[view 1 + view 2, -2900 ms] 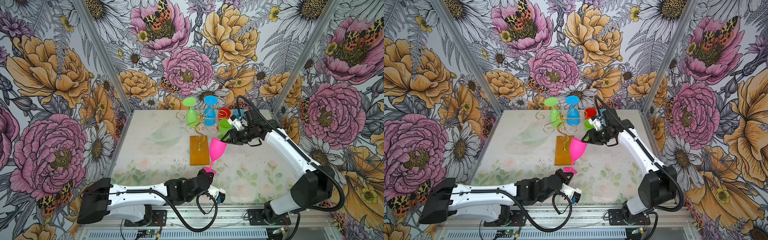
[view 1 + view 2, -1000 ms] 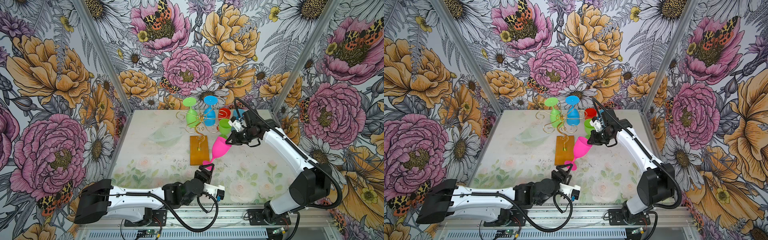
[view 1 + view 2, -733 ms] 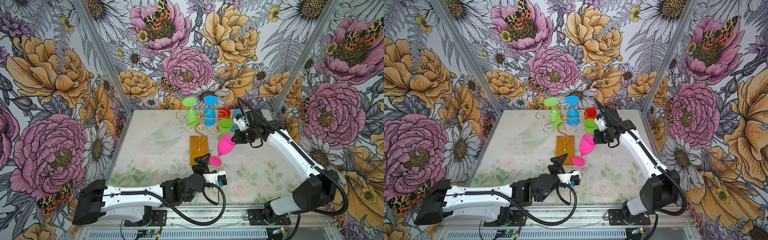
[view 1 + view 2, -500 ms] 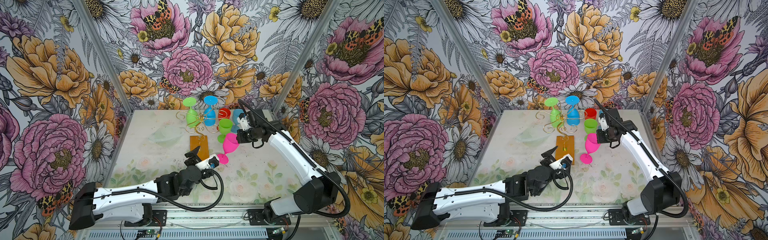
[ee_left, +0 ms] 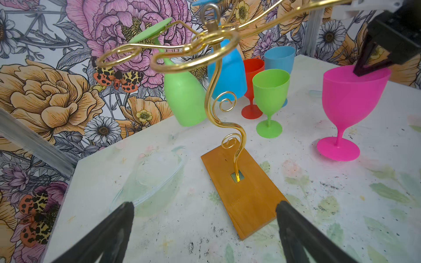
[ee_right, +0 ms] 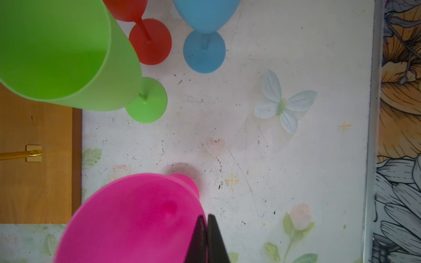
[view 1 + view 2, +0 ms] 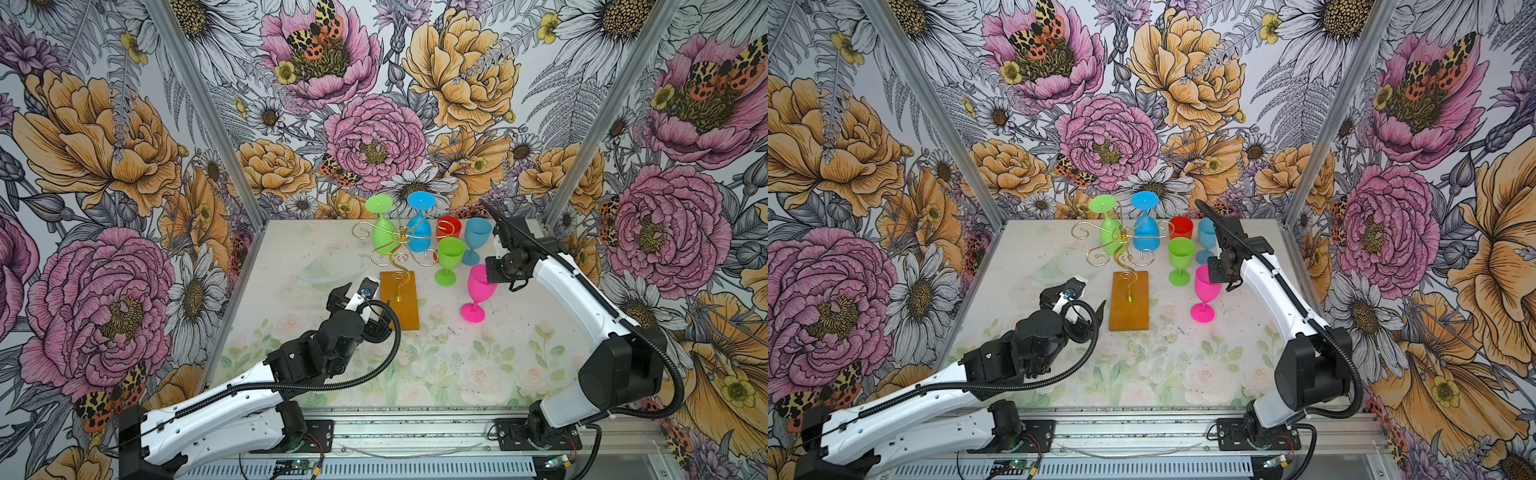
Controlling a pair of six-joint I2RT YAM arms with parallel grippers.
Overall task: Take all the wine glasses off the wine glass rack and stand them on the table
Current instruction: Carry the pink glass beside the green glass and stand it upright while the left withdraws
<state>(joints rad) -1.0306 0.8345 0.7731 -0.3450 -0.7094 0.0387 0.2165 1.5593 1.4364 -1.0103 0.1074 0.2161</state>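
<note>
Pink wine glass (image 7: 481, 286) off the wine glass rack (image 7: 405, 303), right of its amber base: mouth up, long axis near vertical, slight lean, foot at the table (image 7: 519, 332). Right gripper (image 6: 206, 227) pinched tight on the rim. Left gripper (image 5: 205, 205) spread wide, empty, near the base's front end.

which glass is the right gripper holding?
The pink glass: right gripper shut on its rim. Standing green glass, red glass, blue glass: untouched. Hanging green glass and hanging blue glass are on the rack.
</note>
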